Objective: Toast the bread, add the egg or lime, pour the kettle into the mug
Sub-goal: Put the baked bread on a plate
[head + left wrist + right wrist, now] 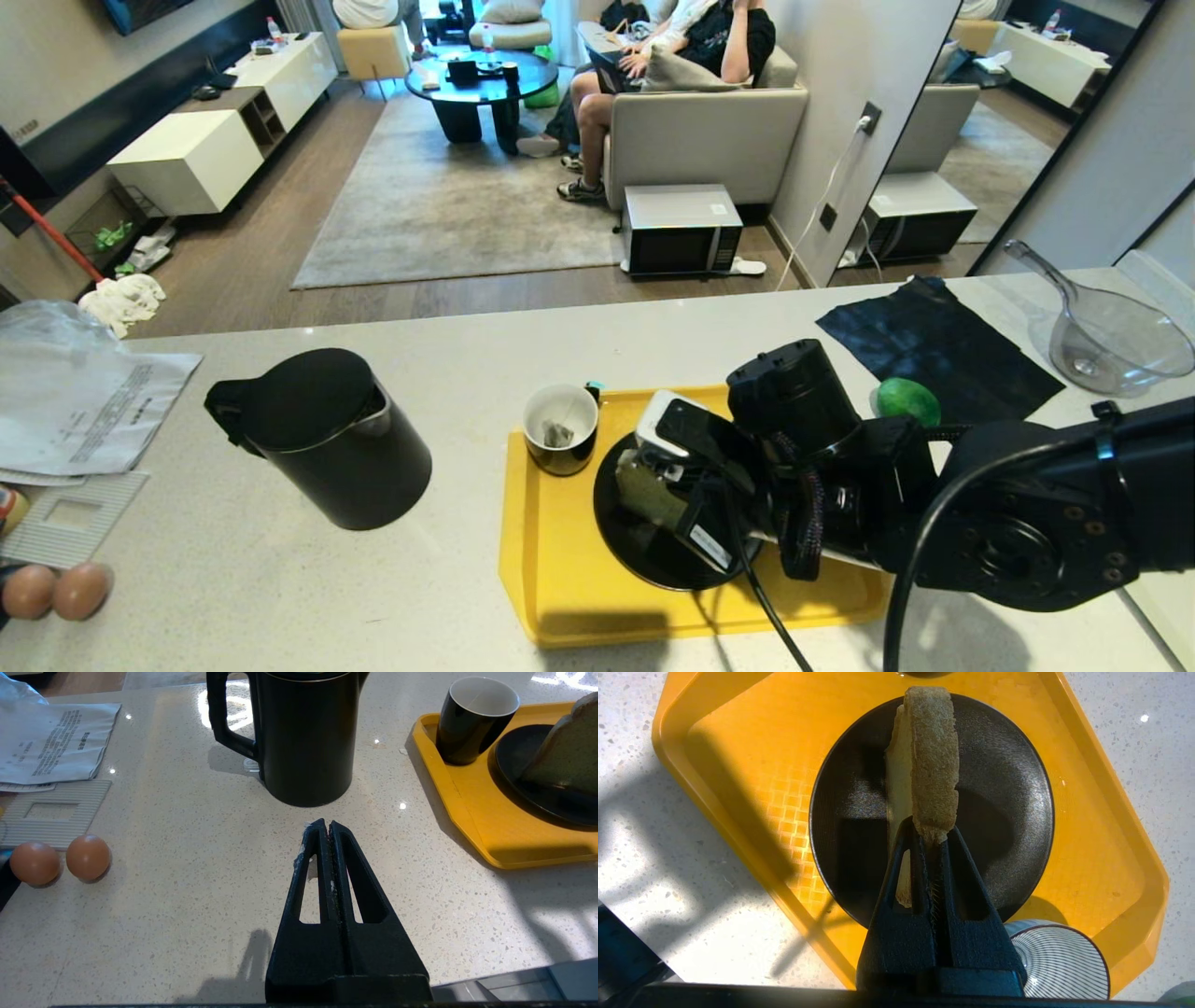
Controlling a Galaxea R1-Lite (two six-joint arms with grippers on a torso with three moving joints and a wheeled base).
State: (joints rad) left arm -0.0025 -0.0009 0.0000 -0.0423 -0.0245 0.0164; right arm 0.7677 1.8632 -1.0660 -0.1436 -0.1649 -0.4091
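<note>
My right gripper (930, 833) is shut on the crust edge of the bread (934, 765), a thick pale slice held on edge over the black plate (1008, 812) on the yellow tray (752, 742). The bread (567, 751) leans with its lower edge down at the plate. The black mug (560, 429), holding a tea bag, stands on the tray's far left corner. On the counter left of the tray stands the black kettle (327, 439). The lime (907, 399) lies just beyond the tray's right end. My left gripper (327, 823) is shut and empty, parked over the counter before the kettle. The eggs are at the counter's near left.
Two plain brown eggs (56, 590) lie at the counter's near left, with papers (84, 401) behind them. A blue-striped bowl (1059, 961) sits on the tray under my right wrist. A dark cloth (934, 350) and a clear scoop bowl (1111, 341) are at the far right.
</note>
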